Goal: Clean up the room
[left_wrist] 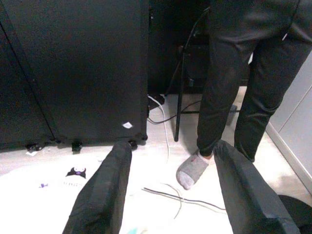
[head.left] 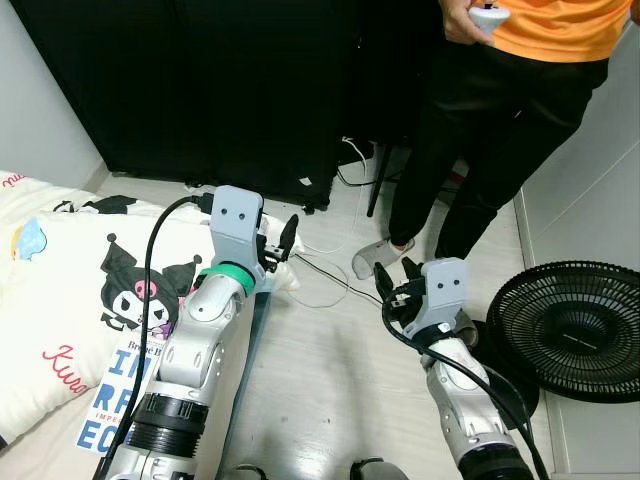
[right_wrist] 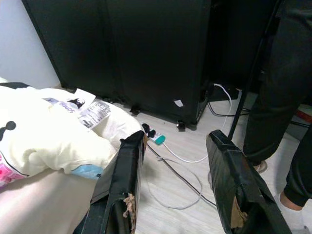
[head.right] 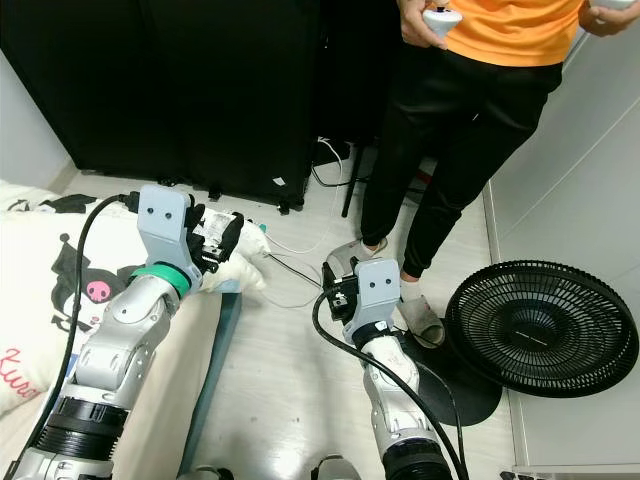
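Hovering low, both jaws spread: left gripper [head.left: 284,240] possibly touching blanket [head.left: 60,300], right gripper [head.left: 395,288] over floor [head.left: 320,370].

Both arms reach forward, left tool [left_wrist: 168,190] and right tool [right_wrist: 180,183] spread apart.

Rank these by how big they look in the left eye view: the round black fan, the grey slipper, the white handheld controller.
1. Round black fan, clearly largest.
2. Grey slipper.
3. White handheld controller, smallest, though it is partly covered by the person's hand.

Parted jaws above cream blanket [right_wrist: 53,134]
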{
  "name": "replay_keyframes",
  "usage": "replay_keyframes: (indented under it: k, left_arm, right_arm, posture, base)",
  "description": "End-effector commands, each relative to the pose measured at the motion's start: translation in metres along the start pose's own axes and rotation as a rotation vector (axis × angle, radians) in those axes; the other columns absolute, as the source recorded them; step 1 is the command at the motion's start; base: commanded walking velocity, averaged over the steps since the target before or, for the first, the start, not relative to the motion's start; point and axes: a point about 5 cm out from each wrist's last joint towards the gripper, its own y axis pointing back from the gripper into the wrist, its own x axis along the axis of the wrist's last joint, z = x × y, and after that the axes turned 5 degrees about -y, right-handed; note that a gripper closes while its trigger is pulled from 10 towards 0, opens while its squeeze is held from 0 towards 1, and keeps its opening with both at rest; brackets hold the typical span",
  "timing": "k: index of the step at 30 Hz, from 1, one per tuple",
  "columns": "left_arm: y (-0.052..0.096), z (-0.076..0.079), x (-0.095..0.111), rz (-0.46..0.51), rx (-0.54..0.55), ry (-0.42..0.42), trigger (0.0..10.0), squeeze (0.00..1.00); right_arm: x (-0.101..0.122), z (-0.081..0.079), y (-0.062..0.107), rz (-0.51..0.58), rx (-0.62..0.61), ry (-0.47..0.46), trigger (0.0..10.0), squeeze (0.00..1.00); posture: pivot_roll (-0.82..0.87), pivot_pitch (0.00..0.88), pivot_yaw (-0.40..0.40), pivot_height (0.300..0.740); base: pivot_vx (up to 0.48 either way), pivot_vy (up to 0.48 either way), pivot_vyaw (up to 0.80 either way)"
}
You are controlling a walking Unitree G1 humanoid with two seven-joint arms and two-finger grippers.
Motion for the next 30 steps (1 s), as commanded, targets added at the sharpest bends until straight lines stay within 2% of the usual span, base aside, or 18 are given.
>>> replay_keyframes:
  k: [1, 9, 30]
  left_arm:
    - [0.0032, 0.0012, -0.0095, -0.033, -0.003, -0.002, 10.0, 0.0]
    - [0.0037, 0.0022, -0.0106, -0.035, -0.008, -0.005, 10.0, 0.0]
    - [0.0036, 0.0031, -0.0109, -0.034, -0.012, -0.014, 10.0, 0.0]
  right_arm:
    - [-0.0092, 0.0012, 0.005, -0.044, -0.013, -0.014, 10.0, 0.0]
    - [-0.0185, -0.0046, 0.0062, -0.105, 0.011, -0.059, 10.0, 0.0]
    - [-0.0156, -0.0056, 0.0041, -0.087, 0.013, -0.04, 10.0, 0.0]
  posture:
    - [0.01, 0.12, 0.015, 0.74]
    - [0.01, 0.12, 0.016, 0.74]
    - [0.01, 0.121, 0.019, 0.74]
  base:
    - [0.0, 0.0, 0.0]
    - [-0.06, 0.0, 0.0]
    - [-0.342, 0.0, 0.0]
